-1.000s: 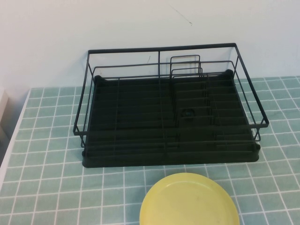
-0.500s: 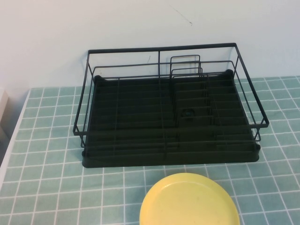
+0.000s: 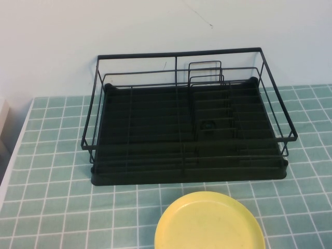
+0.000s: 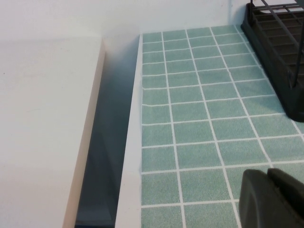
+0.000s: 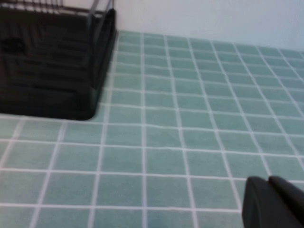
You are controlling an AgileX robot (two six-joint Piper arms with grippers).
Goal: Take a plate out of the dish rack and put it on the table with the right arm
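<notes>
The pale-yellow plate (image 3: 209, 222) lies flat on the green tiled table (image 3: 52, 197), in front of the black wire dish rack (image 3: 187, 119). The rack holds no plate. Neither arm shows in the high view. My left gripper (image 4: 270, 176) is shut and empty, hovering over tiles near the table's left edge, with the rack's corner (image 4: 280, 57) beyond it. My right gripper (image 5: 268, 183) is shut and empty over bare tiles to the right of the rack (image 5: 52, 71). The plate is out of both wrist views.
A white wall rises behind the rack. A white surface (image 4: 42, 128) sits beside the table's left edge, parted from it by a dark gap (image 4: 107, 156). Open tiles lie to the left and right of the rack.
</notes>
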